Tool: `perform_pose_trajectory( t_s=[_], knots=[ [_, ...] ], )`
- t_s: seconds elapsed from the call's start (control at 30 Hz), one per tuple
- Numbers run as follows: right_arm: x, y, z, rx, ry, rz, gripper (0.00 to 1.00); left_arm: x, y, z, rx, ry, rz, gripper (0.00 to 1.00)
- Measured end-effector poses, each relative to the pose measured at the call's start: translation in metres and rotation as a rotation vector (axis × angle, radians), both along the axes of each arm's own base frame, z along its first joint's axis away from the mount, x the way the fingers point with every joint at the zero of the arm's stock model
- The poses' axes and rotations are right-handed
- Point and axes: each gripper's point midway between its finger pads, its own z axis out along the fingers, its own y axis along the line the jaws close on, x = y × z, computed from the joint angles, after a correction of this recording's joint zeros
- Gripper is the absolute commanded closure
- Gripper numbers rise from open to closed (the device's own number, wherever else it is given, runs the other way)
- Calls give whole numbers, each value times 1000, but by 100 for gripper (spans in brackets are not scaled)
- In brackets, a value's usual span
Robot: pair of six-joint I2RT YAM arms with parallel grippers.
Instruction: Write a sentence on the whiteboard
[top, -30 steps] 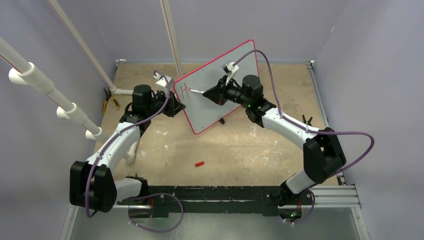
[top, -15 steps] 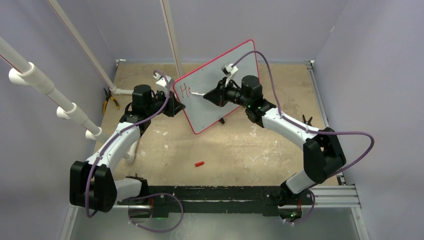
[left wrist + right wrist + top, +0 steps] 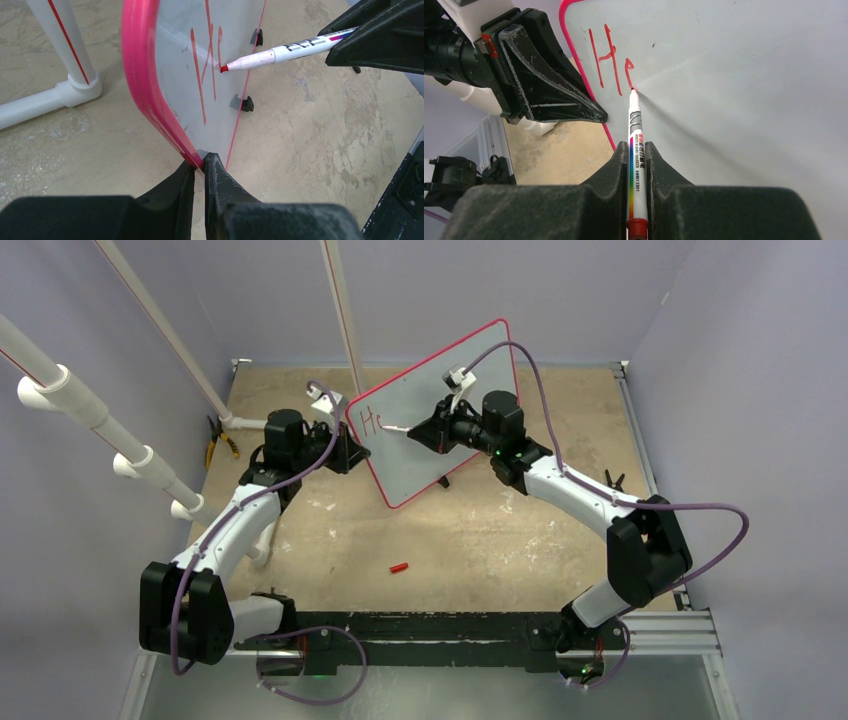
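Whiteboard [image 3: 410, 465] stands tilted up off the tabletop [image 3: 480, 540], near the centre at the far side, not lying flat. My read: that turns the face toward the right arm so it can write from the side.

Left tool [image 3: 200, 167] is pressed together on the board's red rim, pinching it at the left edge. Likely purpose is bracing: the board rests on small black feet [image 3: 245, 103] and would probably slide or tip under pen pressure without that clamp. Gripping the rim also leaves the writing area clear.

Right tool [image 3: 638, 147] is clamped on the marker [image 3: 636, 130] toward its rear end, with the pen running straight out between the fingers. The barrel lines up with the wrist, so arm motion maps directly to the tip. The tip sits at the board surface, at the bottom of the second letter's stroke; contact looks made from both wrist views.

The sentence [image 3: 613, 62] is red, in the upper left corner of the board near the clamped edge. Only an "H" and one partial letter exist so far. Starting there leaves the rest of the face free for the line. Task is at a very early stage.

Small red piece [image 3: 399, 567] lies on the tabletop well apart from the board, probably the marker cap.
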Motion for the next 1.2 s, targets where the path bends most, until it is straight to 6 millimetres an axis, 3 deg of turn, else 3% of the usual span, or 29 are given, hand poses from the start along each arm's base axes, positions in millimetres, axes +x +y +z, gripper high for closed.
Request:
perform_pose_trajectory(
  t_s=[0.6,1.2],
  knots=[
    [2,0,5,0,13,-18,100,0,0,0,0,0,1,100],
    [10,1,26,27,-28,-40,100,0,0,0,0,0,0,100]
  ],
)
